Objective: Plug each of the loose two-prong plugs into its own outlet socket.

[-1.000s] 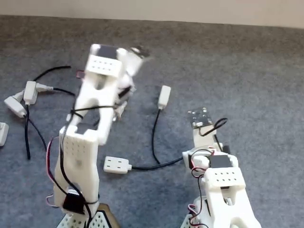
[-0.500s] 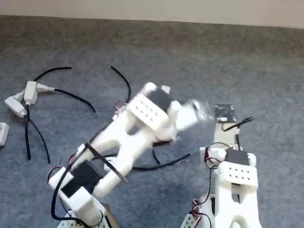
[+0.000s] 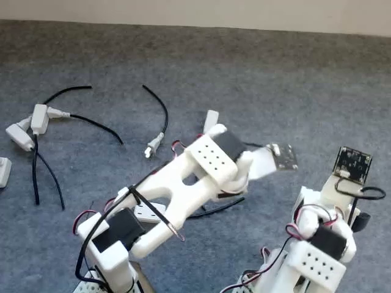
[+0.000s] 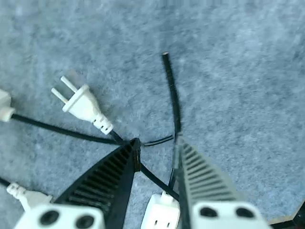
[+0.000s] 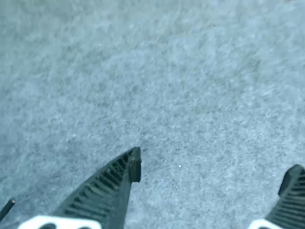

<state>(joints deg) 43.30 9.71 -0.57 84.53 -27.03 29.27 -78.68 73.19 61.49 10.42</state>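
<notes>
Grey worktop (image 3: 275, 73), both arms over it. Left tool (image 4: 157, 145), spread, straddles a cable (image 4: 171, 90); plug (image 4: 82, 104) just beside it, socket (image 4: 159, 217) nearer its wrist. Right tool (image 5: 209, 167) gapes. Fetching the plug seems in hand: shift over, pinch its body.

White plug (image 4: 82, 105) — loose (flat), socket (image 4: 159, 217) nearby
</notes>
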